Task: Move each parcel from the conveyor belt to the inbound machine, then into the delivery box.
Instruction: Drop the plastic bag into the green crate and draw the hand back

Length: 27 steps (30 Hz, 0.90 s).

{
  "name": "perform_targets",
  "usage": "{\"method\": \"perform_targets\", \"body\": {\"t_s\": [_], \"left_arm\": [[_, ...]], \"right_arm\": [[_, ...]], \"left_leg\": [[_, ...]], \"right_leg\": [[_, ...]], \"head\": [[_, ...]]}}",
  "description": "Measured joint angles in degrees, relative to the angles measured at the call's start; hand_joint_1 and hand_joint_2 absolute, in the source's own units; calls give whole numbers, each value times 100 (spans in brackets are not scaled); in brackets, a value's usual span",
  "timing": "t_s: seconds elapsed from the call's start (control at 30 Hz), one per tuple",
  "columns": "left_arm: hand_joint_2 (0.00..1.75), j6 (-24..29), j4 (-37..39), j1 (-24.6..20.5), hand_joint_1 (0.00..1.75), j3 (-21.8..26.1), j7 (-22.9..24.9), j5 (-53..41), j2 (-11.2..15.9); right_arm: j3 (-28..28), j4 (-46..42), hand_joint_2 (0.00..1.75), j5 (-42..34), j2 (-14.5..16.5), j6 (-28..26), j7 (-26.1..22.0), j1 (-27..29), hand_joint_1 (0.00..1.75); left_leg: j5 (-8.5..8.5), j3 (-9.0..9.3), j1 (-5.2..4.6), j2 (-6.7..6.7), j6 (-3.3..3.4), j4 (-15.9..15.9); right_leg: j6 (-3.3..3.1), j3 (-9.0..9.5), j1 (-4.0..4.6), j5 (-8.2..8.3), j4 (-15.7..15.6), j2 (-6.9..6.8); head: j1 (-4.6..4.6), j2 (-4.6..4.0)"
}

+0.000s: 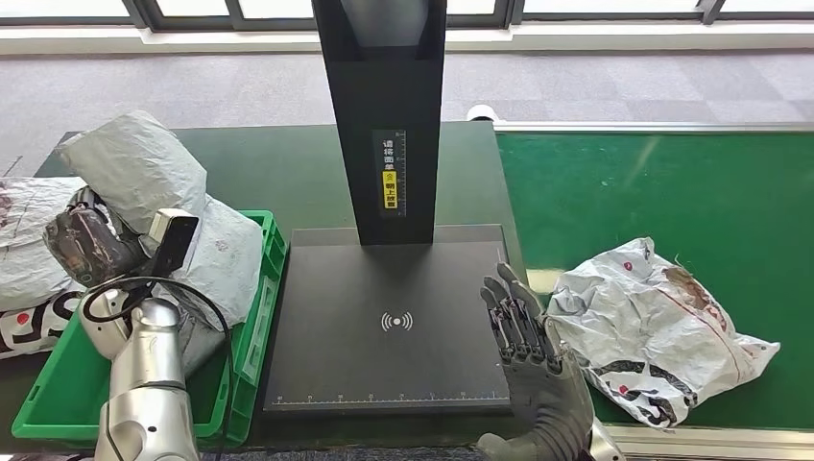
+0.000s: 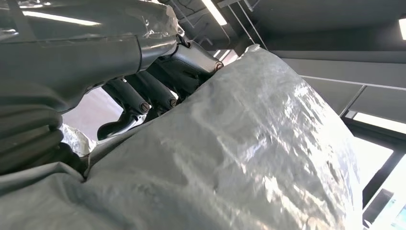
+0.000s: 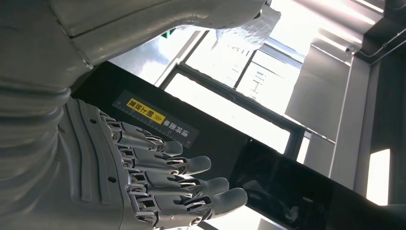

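A crumpled white parcel with black and red print lies on the green conveyor belt at the right. My right hand stands just left of it, fingers straight and apart, holding nothing; the right wrist view shows this hand in front of the machine's black post. The inbound machine's black scan plate is bare. At the left, my left hand grips a grey parcel standing up over the green delivery box. In the left wrist view its fingers lie against the grey parcel.
The machine's black post rises behind the plate. A second grey parcel lies in the box. More printed white parcels are heaped at the far left. A metal rail edges the belt's near side.
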Motion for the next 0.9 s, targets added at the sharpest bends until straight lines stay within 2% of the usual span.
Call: {"method": "perform_targets", "body": {"t_s": [0.17, 0.43, 0.67, 0.9], "left_arm": [[175, 0, 36, -150, 175, 33, 359, -263, 89], [175, 2, -109, -416, 175, -73, 1167, -530, 432], [175, 4, -215, -531, 175, -323, 1239, -491, 762], [175, 4, -185, -474, 175, -385, 1146, -293, 803]], "right_arm": [[0, 10, 175, -33, 0, 23, 0, -15, 0], [0, 53, 175, -87, 0, 58, 0, -85, 0], [2, 138, 175, -203, -22, -28, 0, -163, 0], [2, 225, 175, -214, -45, -50, 0, -257, 0]], "left_leg": [[0, -1, 0, 2, 0, 0], [4, -2, 7, 8, -7, 0], [4, -2, 8, 8, -7, 0], [4, -3, 7, 7, -7, 1]], "right_leg": [[0, -4, 0, 0, 0, 1], [-5, -10, 7, 3, 0, 5], [-6, -10, 9, 4, 0, 5], [-6, -12, 7, 4, -1, 5]], "head": [[0, 0], [0, 0], [0, 0], [1, 0]]}}
